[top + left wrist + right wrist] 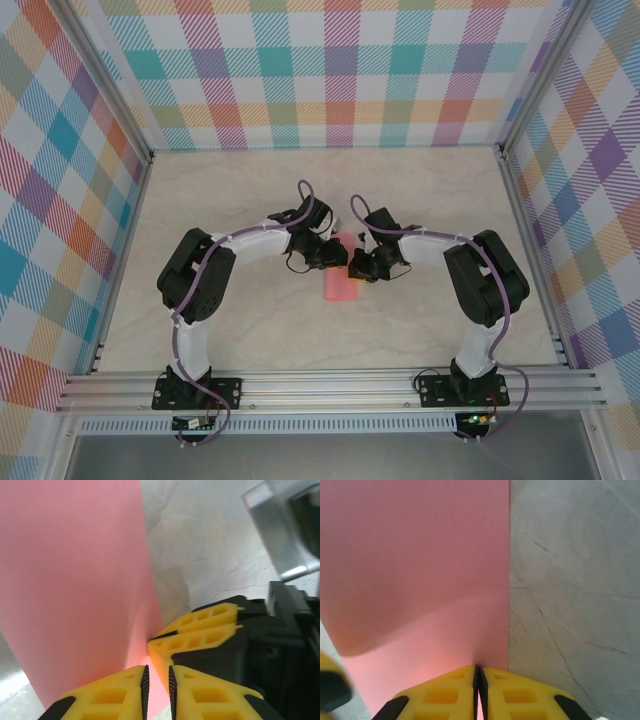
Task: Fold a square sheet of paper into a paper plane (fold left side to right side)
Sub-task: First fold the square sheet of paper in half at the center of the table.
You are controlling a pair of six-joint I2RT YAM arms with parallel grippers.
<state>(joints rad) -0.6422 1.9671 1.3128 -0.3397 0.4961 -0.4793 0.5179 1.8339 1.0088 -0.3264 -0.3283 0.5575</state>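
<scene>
Arm bases: both are bolted to the aluminium rail (330,385) at the near edge, and the arms bend inward to meet at mid-table.
Right gripper (477,672): the yellow fingers are pressed together, resting on the pink paper sheet (415,555) close to its right-hand border.
Left gripper (157,672): the fingers are almost together, with a slim gap showing pink. I cannot tell whether they grip the sheet or only sit over it.
Paper position: the sheet lies at the table centre between the two grippers. From overhead it looks like a tall narrow rectangle, and its left part bulges up off the surface.
Handling: it is probably very light, thin and floppy. It should crease readily, slide on the smooth top and tear if tugged from both sides.
Where to hold: an edge or corner is the best place, taken with a shallow pinch and with the pull kept gentle.
Table (570,580): pale marbled stone-look surface.
Far side: pastel checked walls (320,70).
</scene>
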